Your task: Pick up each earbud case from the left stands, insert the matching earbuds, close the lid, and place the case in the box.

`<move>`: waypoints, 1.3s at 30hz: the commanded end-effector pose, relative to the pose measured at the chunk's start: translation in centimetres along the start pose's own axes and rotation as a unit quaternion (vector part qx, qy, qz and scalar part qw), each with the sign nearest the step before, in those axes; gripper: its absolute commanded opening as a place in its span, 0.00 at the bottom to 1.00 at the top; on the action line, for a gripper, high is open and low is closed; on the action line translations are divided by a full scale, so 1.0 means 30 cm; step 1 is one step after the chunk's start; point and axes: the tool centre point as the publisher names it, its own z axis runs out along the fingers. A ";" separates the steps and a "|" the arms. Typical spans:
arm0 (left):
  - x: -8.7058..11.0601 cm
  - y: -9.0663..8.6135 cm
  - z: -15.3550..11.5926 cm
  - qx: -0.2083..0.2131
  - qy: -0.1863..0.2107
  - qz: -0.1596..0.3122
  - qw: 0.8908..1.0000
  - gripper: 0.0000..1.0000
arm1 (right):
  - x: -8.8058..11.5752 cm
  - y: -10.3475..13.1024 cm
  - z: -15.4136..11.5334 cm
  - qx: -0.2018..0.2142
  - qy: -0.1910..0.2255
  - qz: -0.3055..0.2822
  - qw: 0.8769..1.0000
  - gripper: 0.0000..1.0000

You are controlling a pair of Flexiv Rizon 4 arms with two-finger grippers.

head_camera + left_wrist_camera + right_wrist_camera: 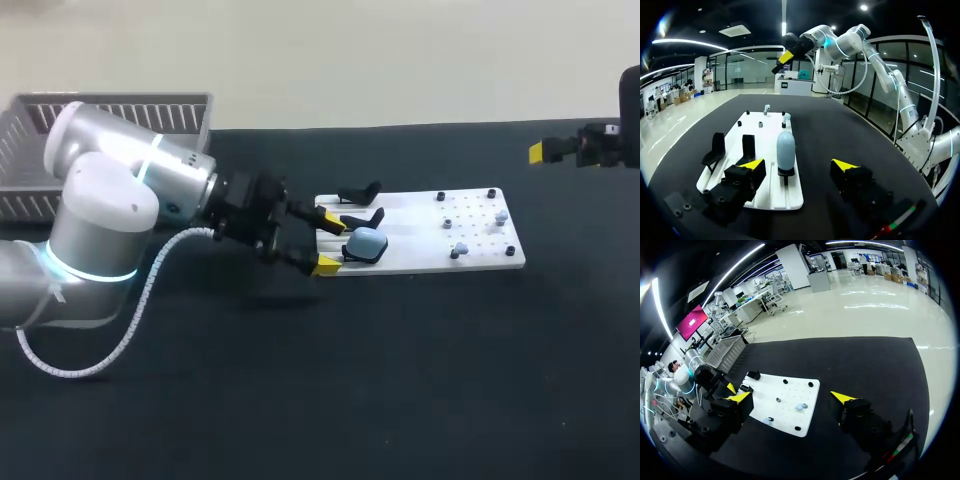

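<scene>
Just ahead of the left claw point(798, 165), fingers spread apart, in line with their gap: pale blue earbud case point(785, 150) on its black stand point(785, 172). Probably light, rigid, glossy and slippery; best pinched gently across the broad sides. Right claw point(790, 397) likewise apart, far off, holding nothing.

Right arm point(608, 146) mostly beyond the head view's edge; earbuds point(460, 248) mere specks on the board point(420, 258).

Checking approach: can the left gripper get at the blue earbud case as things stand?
Probably yes: the left gripper is open, and the blue earbud case sits just ahead, between its fingers, with nothing in the way.
</scene>
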 end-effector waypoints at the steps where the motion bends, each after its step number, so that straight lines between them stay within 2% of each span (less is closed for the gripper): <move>1: 0.016 0.009 0.012 -0.004 -0.004 -0.004 1.000 0.89 | 0.000 0.000 -0.002 0.001 0.000 0.000 1.000 1.00; 8: 0.013 0.034 0.009 -0.007 -0.004 -0.006 1.000 0.83 | 0.000 0.000 -0.002 0.001 0.000 0.000 1.000 1.00; 13: 0.002 0.047 0.016 -0.002 -0.004 0.001 1.000 0.71 | 0.000 0.000 -0.002 0.001 0.000 0.000 1.000 1.00; 15: -0.001 0.050 0.022 0.001 -0.004 0.003 1.000 0.70 | 0.000 0.000 -0.002 0.001 0.000 0.000 1.000 1.00; 24: -0.003 0.046 0.042 0.013 -0.008 0.007 1.000 0.71 | 0.000 0.000 -0.002 0.001 0.000 0.000 1.000 1.00; 39: -0.016 0.035 0.081 0.026 -0.013 0.011 1.000 0.64 | 0.000 0.000 -0.002 0.001 0.000 0.000 1.000 1.00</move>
